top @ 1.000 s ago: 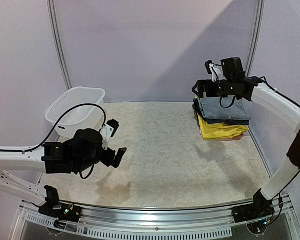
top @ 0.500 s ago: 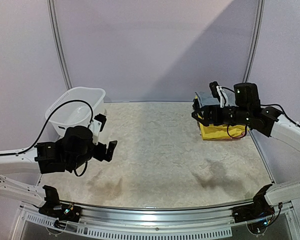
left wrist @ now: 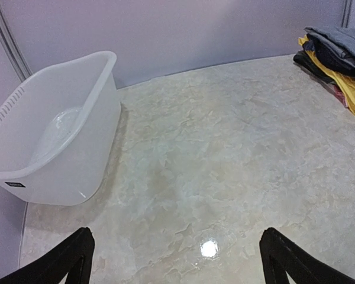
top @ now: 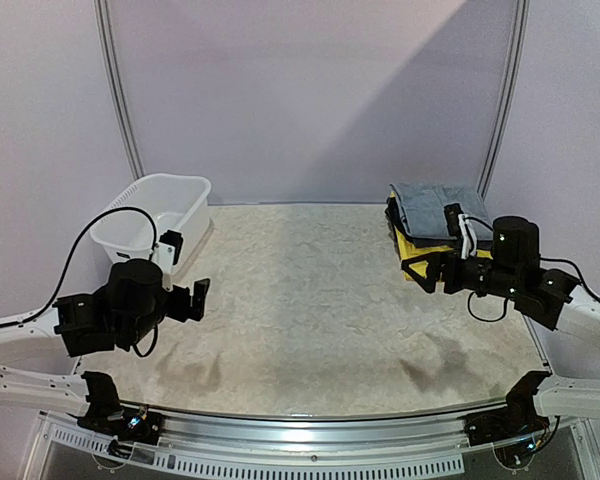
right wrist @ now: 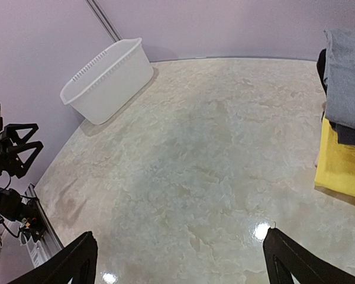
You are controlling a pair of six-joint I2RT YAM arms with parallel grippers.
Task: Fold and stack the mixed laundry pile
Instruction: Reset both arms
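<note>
The laundry lies as a folded stack (top: 432,208) at the table's back right: a grey garment (right wrist: 348,77) on top, a dark one under it, yellow cloth (right wrist: 340,163) near the bottom. The left wrist view shows the same stack (left wrist: 337,56) far off at the upper right. My right gripper (top: 426,254) hangs open just in front of the stack, apart from it, with only bare table between its fingers (right wrist: 296,260). My left gripper (top: 186,270) is open over the left side of the table, next to the basin, and holds nothing.
A white plastic basin (top: 152,212) stands at the back left, close to my left gripper; it looks empty in the left wrist view (left wrist: 53,127). The marbled tabletop (top: 310,300) stretches between the arms. Purple walls close in the back and sides.
The right arm has drawn back toward the near edge. The right gripper has come down off the stack to its front. The left gripper has moved left, toward the basin.
</note>
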